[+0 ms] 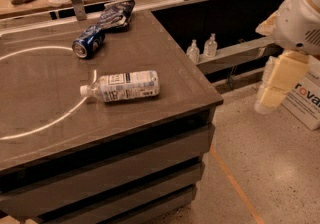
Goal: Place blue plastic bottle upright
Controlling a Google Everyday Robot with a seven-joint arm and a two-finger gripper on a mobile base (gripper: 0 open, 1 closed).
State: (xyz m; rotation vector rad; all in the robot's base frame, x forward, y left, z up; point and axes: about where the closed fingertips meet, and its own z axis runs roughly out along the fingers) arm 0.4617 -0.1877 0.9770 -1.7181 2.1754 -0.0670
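We locate the blue plastic bottle (125, 86) lying on its side on the dark table (170, 63), near the front right corner, with its white cap (84, 90) pointing left and touching a white arc (50, 120) marked on the surface. A crushed blue soda can (88, 41) lies behind it, well apart, with a crumpled snack bag (116, 13) just beyond. Two small clear pump bottles (193, 50) stand on a ledge to the right of the table. The gripper (272, 93) hangs over the floor at the right edge of the view, well apart from the bottle. We cannot tell its state.
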